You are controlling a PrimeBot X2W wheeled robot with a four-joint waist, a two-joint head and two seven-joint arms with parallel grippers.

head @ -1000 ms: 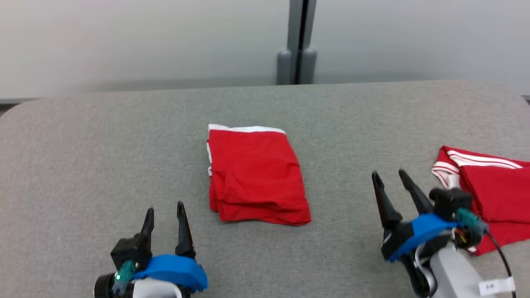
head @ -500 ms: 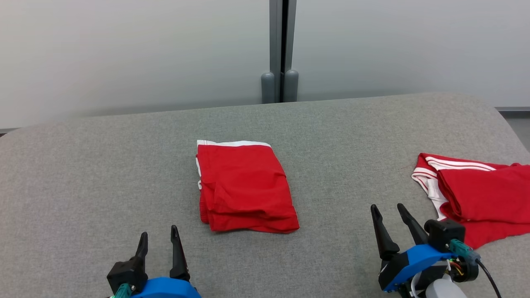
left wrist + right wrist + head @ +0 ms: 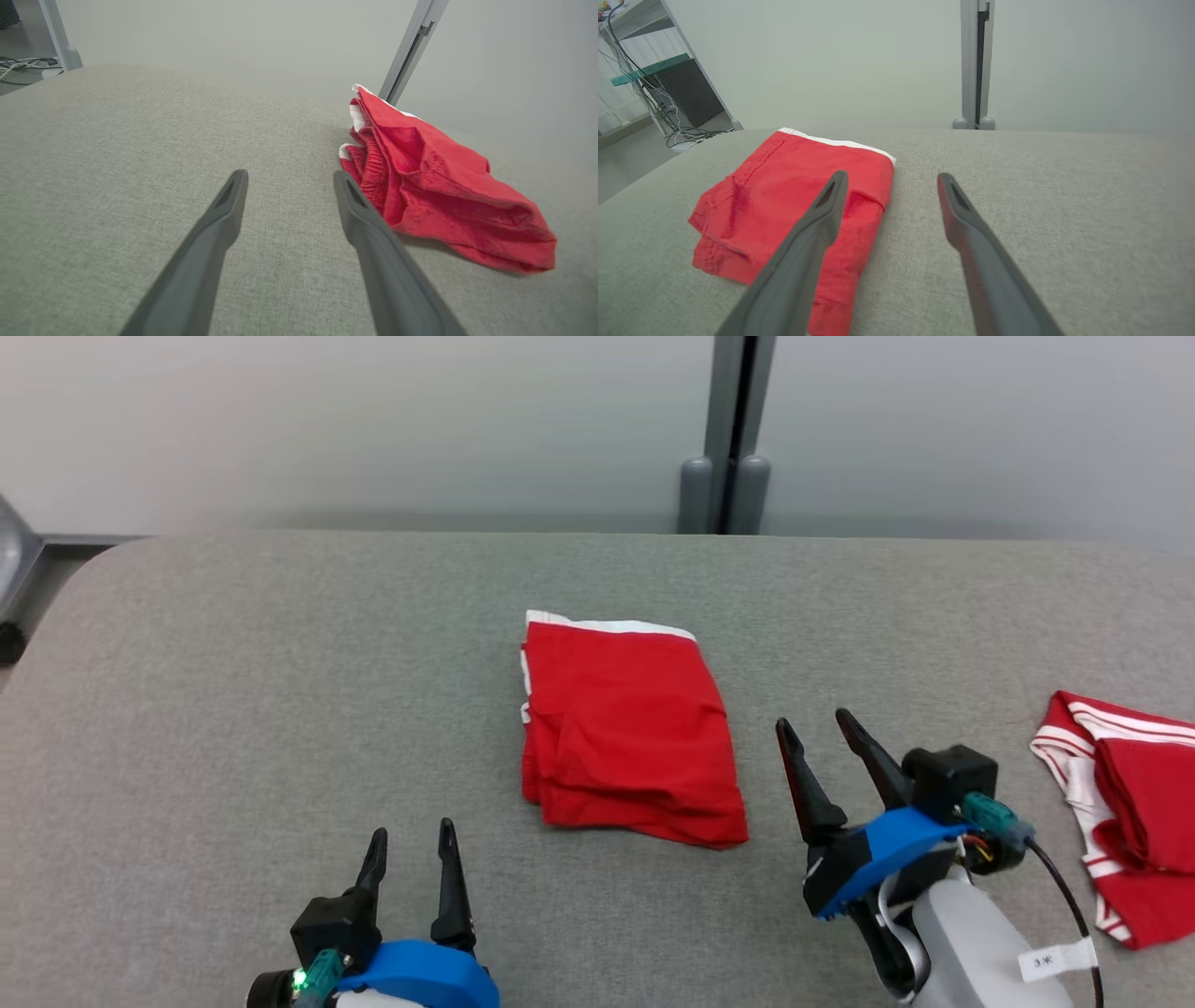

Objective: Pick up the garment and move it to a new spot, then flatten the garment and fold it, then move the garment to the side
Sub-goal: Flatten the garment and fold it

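**A:** Logging claws first. Left claw (image 3: 412, 831)?

**B:** Released. Fingers spread, nothing between them, bare grey desk (image 3: 280, 709) under the tips.

**A:** Right claw (image 3: 811, 719)?

**B:** Same, spread wide and empty. Its fingers lean a little toward the left claw's side.

**A:** Where's the garment?

**B:** The red folded garment (image 3: 630, 728) lies flat on the desk between the two claws, with a white band along its far edge. It sits ahead of the left claw and off to that claw's right, clear of the tips. From the right claw it's just beside, on the left.

**A:** Is the right claw touching it?

**B:** No. In the right wrist view the claw's left finger crosses in front of the cloth's near corner, but the head view shows bare desk between them.

**A:** Anything else?

**B:** A second red garment (image 3: 1134, 803) with white stripes lies on the desk to the right of the right claw, well apart from the folded one and cut off by the frame edge. A grey post (image 3: 726, 429) stands past the desk's far edge, ahead of the right claw, against a pale wall.
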